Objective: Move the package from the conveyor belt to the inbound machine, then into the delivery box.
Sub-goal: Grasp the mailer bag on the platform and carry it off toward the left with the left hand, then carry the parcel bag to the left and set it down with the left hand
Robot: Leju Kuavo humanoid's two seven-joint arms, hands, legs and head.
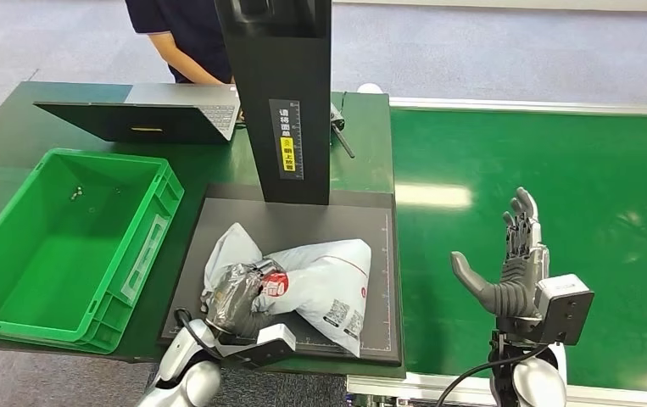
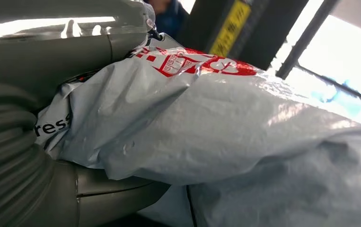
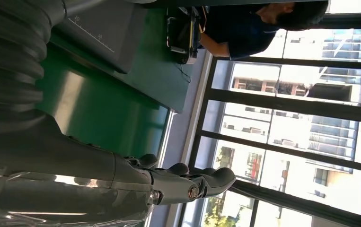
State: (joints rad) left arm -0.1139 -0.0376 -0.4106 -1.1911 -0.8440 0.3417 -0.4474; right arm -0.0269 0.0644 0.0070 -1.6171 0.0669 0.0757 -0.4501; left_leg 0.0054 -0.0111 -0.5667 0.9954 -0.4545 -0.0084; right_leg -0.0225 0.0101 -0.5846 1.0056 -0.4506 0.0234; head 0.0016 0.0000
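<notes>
Grey plastic wraps the package [image 1: 320, 284], a crumpled mailer bag with red print, which lies on the black platform [image 1: 370, 216] of the inbound machine, toward the platform's front edge. The left hand [image 1: 239, 301] grips the package at its left end; the fingers are closed around the bunched plastic, and in the left wrist view the bag [image 2: 206, 127] presses directly against the thumb and the ribbed cover. The package still rests on the platform.

The right hand [image 1: 515, 271] is held above the green conveyor belt [image 1: 557, 153], near the belt's front edge. It is fully open, with the fingers straight and the thumb spread to the side, and it holds nothing and touches nothing.

The green box [image 1: 14, 280] stands at the front left corner of the desk [image 1: 2, 127], just beside the platform. The machine's black column [image 1: 286, 93] rises at the platform's back edge. A laptop [image 1: 158, 110] sits near the back edge of the desk, and a person [image 1: 180, 34] stands behind it.
</notes>
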